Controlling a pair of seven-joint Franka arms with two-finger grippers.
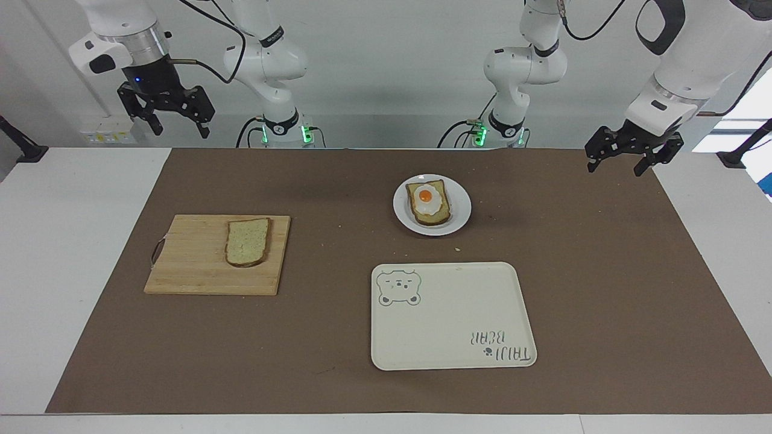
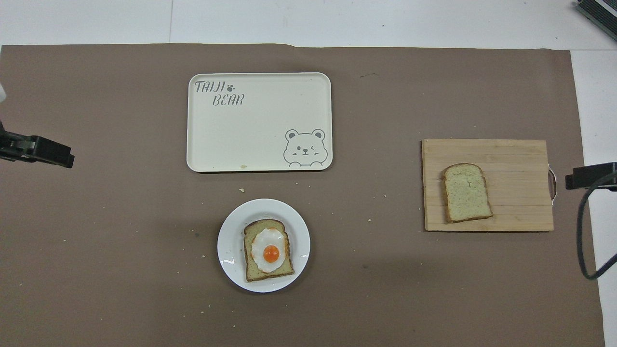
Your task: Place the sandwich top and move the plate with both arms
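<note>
Fingers, facing view: right gripper (image 1: 166, 117) shows its 2 finger groups spread apart, nothing between them; left gripper (image 1: 633, 157) likewise spread, nothing held.
Right gripper position, facing view: raised in the air at the right arm's end of the table, over the white table edge near the mat corner.
Left gripper position, facing view: raised over the mat edge at the left arm's end of the table.
Sandwich top, facing view: sandwich top (image 1: 246, 241) lies flat on the cutting board (image 1: 193, 265), toward the right arm's end, untouched by either gripper.
Plate, facing view: plate (image 1: 459, 208) sits on the brown mat (image 1: 603, 271), carrying the egg-topped bread (image 1: 429, 202); nearer to the robots than the bear tray (image 1: 458, 301).
Fingers, overhead view: only dark tips of the left gripper (image 2: 36, 150) and right gripper (image 2: 590, 175) show at the picture edges; spread cannot be told here.
Sandwich top, overhead view: sandwich top (image 2: 466, 192) on the cutting board (image 2: 511, 159), rounded end pointing away from the robots.
Plate, overhead view: plate (image 2: 231, 241) with egg-topped bread (image 2: 267, 250), well apart from the board, near the bear tray (image 2: 260, 135), not touching it.
</note>
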